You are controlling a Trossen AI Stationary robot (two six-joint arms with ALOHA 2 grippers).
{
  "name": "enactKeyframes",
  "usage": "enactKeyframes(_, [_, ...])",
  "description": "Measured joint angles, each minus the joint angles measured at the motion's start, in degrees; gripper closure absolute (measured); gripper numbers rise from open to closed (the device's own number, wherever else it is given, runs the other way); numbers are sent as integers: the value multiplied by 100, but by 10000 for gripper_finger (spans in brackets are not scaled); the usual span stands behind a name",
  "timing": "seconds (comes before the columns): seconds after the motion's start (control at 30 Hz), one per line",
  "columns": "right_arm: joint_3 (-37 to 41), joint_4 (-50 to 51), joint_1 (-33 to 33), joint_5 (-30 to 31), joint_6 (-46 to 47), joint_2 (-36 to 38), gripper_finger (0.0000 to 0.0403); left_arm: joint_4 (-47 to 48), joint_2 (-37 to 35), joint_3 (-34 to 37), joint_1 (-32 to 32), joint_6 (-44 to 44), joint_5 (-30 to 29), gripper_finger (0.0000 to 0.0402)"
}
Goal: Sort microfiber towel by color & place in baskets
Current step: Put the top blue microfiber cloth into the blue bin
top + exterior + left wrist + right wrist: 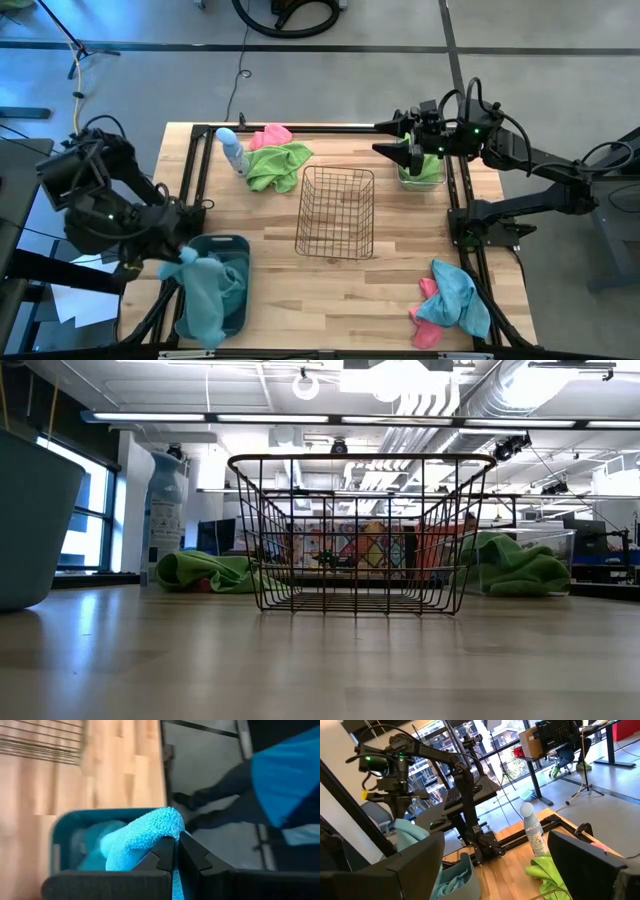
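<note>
Left fingers (176, 854) pinched on a blue towel (145, 837) over the grey-blue tub (236, 243); right fingers (495, 865) wide apart.

The high view looks straight down on the whole surface (400, 290); the low view looks level across it, sharing the central wire mesh basket (336, 212) (360, 535).

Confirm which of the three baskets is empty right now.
The copper wire mesh basket at the table's centre: bare wood shows through it. The grey-blue tub holds blue towels, the clear bin a green one.
</note>
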State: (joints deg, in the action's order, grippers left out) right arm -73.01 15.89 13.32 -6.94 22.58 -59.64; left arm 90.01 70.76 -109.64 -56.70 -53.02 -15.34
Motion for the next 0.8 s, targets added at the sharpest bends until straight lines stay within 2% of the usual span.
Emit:
enactKeyframes(0.3, [0, 185, 0, 2, -8, -2, 50, -6, -576, 1347, 47, 264, -727, 401])
enactKeyframes(0.4, [0, 185, 0, 4, -8, -2, 50, -2, -681, 1798, 47, 25, -683, 401])
enactKeyframes(0.5, [0, 185, 0, 4, 7, -2, 50, -104, -690, 2229, 15, -387, -259, 401])
enactKeyframes(0.57, [0, 185, 0, 5, 0, -2, 50, -498, -690, 2573, -42, -531, -76, 401])
enactKeyframes(0.8, [0, 185, 0, 8, -8, -2, 50, -2730, -681, 3815, -165, -503, -53, 401])
